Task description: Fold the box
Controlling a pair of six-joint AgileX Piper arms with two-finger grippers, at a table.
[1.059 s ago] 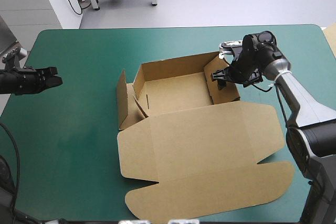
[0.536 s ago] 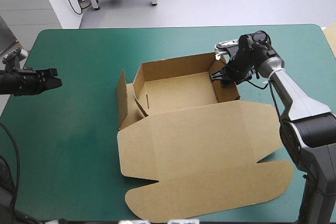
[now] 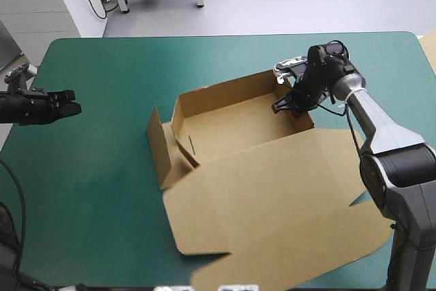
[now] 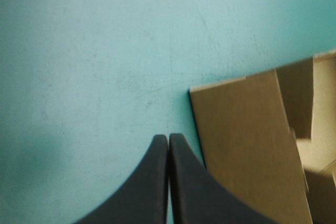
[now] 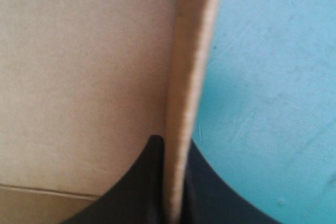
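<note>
Now, right gripper (image 3: 284, 105): clamped on box (image 3: 231, 124) wall, board between fingers (image 5: 149, 184);
left gripper (image 3: 72, 107): closed, empty; box ahead, apart;
risk: wall may slip or crease if pulled askew.

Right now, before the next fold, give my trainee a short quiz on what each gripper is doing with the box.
1. True or false: the left gripper is shut on the box.
2. Which part does the right gripper clamp? A: the tray's right-hand wall. B: the tray's far wall. C: the tray's floor.
3. Fill in: the wide lid lies ___ on the table, not raised.

Key: 1 false; it is shut on nothing, off to the box's side. 2 A. 3 flat.
</note>
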